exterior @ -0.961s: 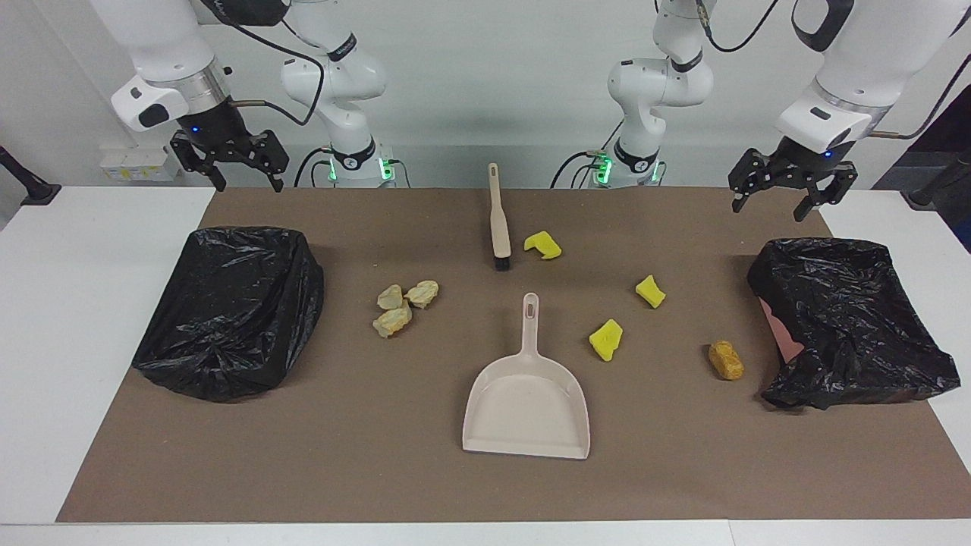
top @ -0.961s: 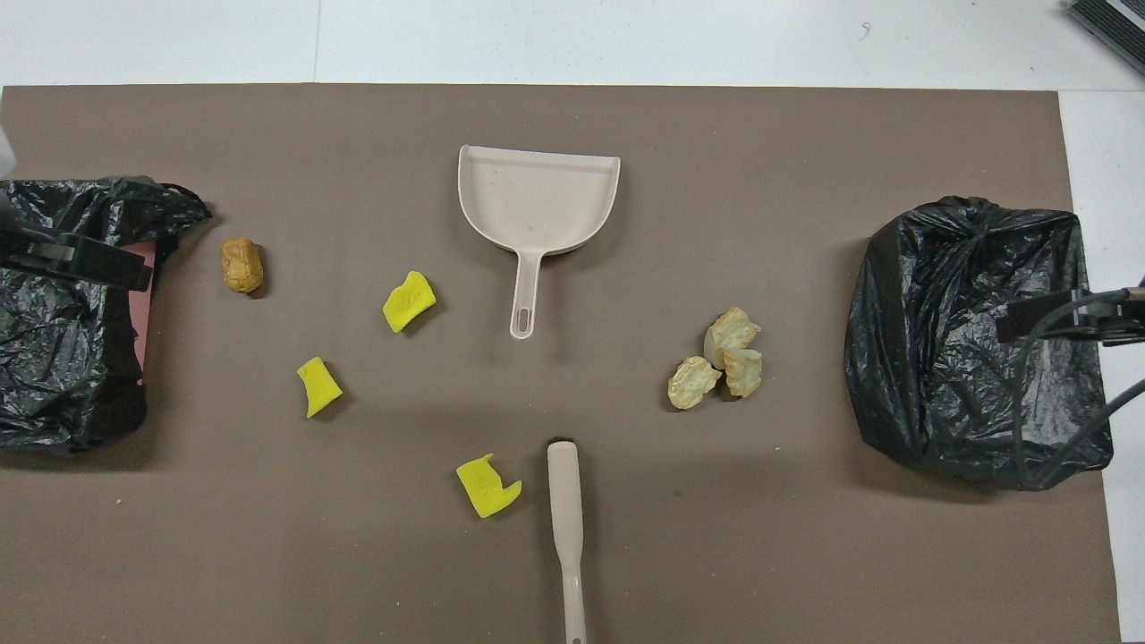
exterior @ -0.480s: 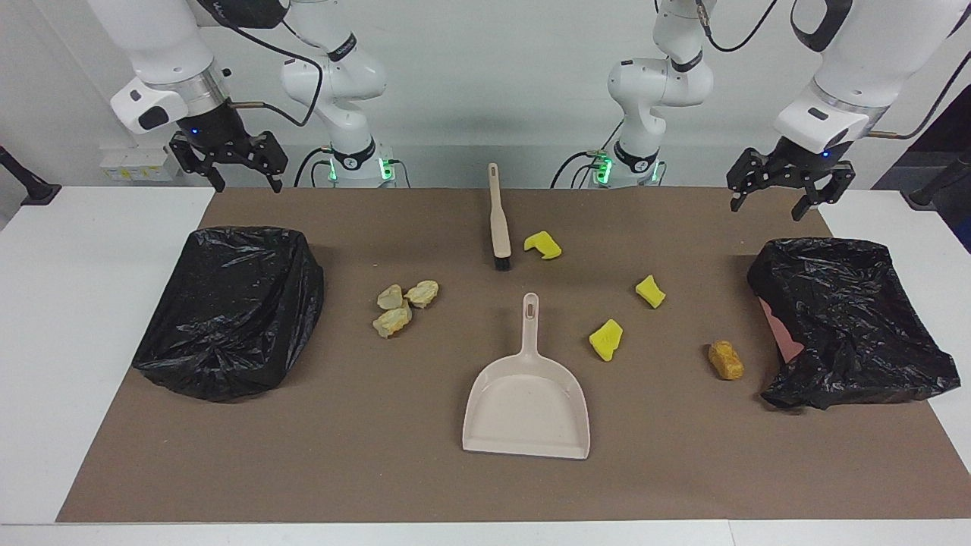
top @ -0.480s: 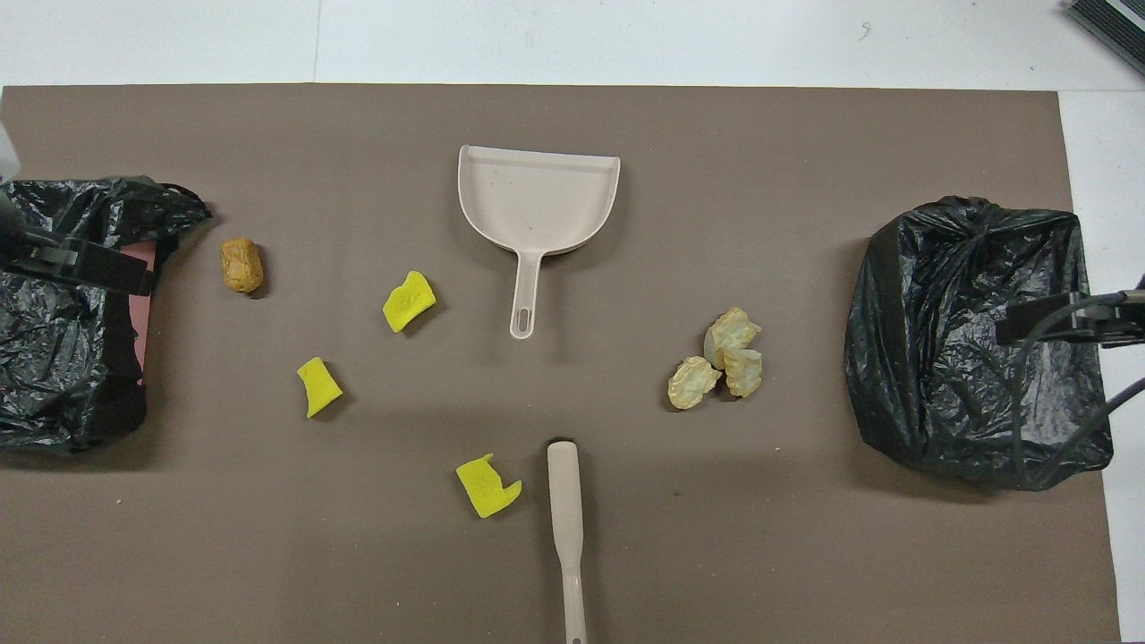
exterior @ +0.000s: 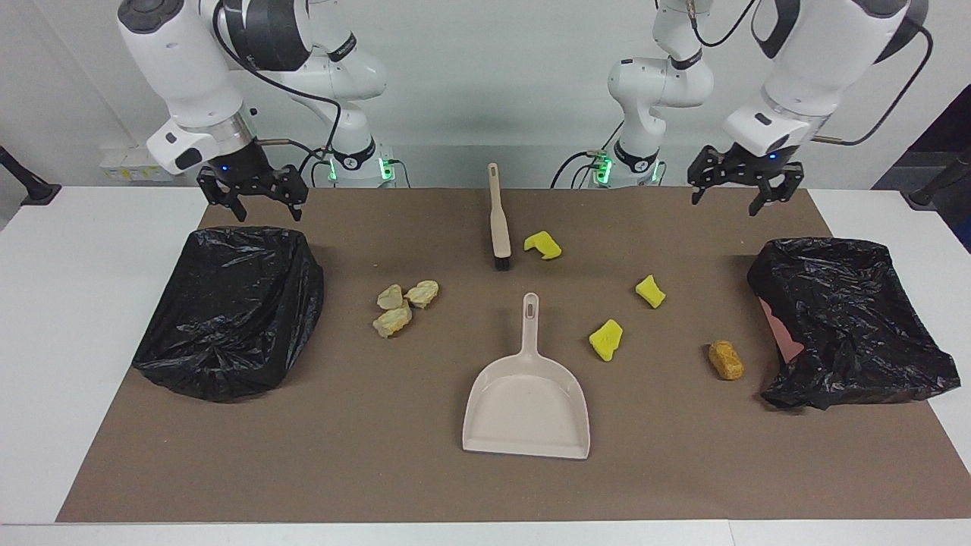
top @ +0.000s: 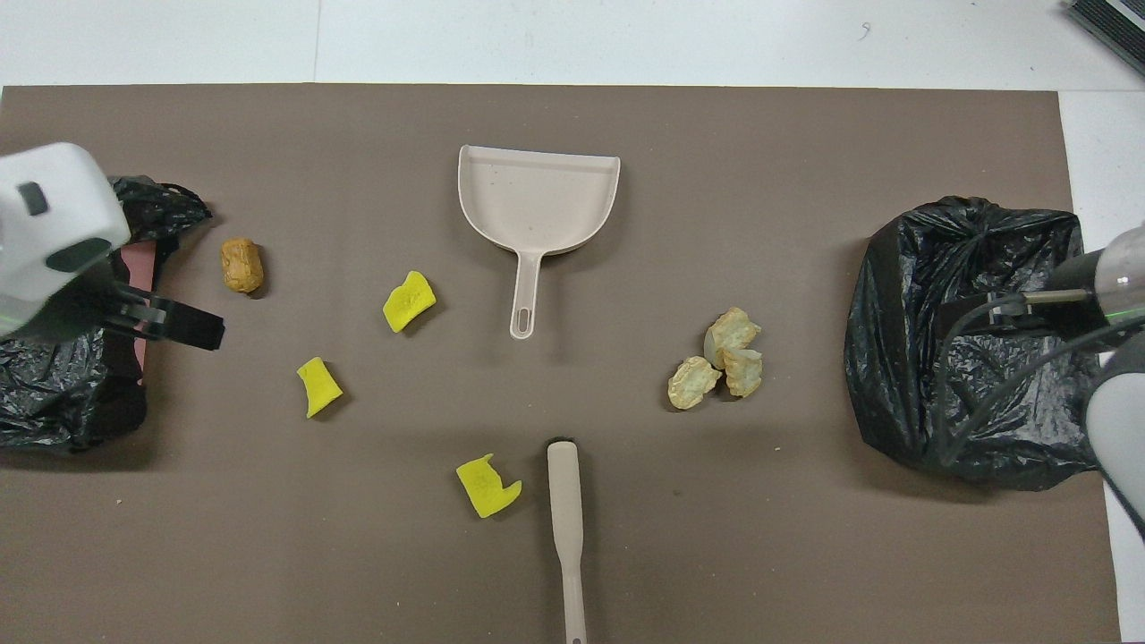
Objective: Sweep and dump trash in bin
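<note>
Smooth beige plastic dustpan [exterior: 526, 409] and brush [exterior: 498, 218] lie mid-mat; spongy yellow chunks [exterior: 606, 339], an orange lump [exterior: 726, 359] and pale crumbly lumps [exterior: 402, 305] lie scattered around. Crinkled black bags [exterior: 231, 307] flank them. Left gripper [exterior: 734, 196] and right gripper [exterior: 262, 207] hover spread, empty.

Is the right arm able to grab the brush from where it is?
Probably yes. The right gripper hangs open in the air, holding nothing, and the brush lies bare on the mat, nothing on it; only a yellow sponge chunk lies beside it, apart.
</note>
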Robot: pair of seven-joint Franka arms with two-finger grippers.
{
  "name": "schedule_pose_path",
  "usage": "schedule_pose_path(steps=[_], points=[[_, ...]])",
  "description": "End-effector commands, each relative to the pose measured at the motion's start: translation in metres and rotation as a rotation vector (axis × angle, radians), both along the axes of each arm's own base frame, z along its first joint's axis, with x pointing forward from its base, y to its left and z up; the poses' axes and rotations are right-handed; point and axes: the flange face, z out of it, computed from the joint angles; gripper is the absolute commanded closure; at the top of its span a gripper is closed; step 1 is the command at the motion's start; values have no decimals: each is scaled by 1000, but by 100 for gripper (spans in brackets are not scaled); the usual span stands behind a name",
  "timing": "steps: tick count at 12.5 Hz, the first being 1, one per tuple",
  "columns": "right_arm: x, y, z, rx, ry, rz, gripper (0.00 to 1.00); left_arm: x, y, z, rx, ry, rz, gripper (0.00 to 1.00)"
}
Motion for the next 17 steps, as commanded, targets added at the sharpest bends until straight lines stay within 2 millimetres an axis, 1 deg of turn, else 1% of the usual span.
schedule_pose_path(steps=[1, 2, 3, 4, 5, 7, 8, 9, 10, 11, 12, 13, 14, 16, 17], points=[[9, 19, -24, 6, -22, 20, 0, -72, -69, -30, 5, 5, 30, 0], [14, 23, -38, 5, -4, 23, 0, -93, -99, -42, 16, 23, 50, 0], [22, 35, -52, 4, -3, 43, 0, -114, -128, -50, -1, 17, 85, 0], [29, 55, -62, 3, -10, 67, 0, -134, -152, -59, -23, 8, 122, 0], [35, 67, -73, 0, -13, 59, 0, -158, -180, -66, -30, 5, 139, 0], [48, 79, -95, -3, -30, 25, 0, -201, -225, -86, -6, 23, 162, 0], [50, 97, -105, -6, -20, 52, 0, -217, -236, -98, -7, 20, 185, 0], [50, 100, -111, -9, -10, 61, 0, -236, -248, -107, -1, 22, 182, 0], [49, 104, -116, -11, 7, 71, 0, -260, -265, -122, 14, 28, 179, 0], [47, 119, -121, -13, 13, 87, 0, -280, -279, -142, 17, 25, 202, 0], [48, 128, -128, -12, 16, 89, 0, -299, -287, -155, 7, 18, 201, 0], [55, 133, -128, -10, 3, 62, 0, -316, -295, -166, 0, 16, 197, 0], [58, 137, -130, -11, 1, 57, 0, -332, -307, -177, 0, 15, 199, 0], [59, 134, -132, -14, 4, 64, 0, -341, -324, -202, 5, 11, 237, 0], [60, 135, -137, -17, 9, 67, 0, -341, -329, -211, -5, 8, 248, 0]])
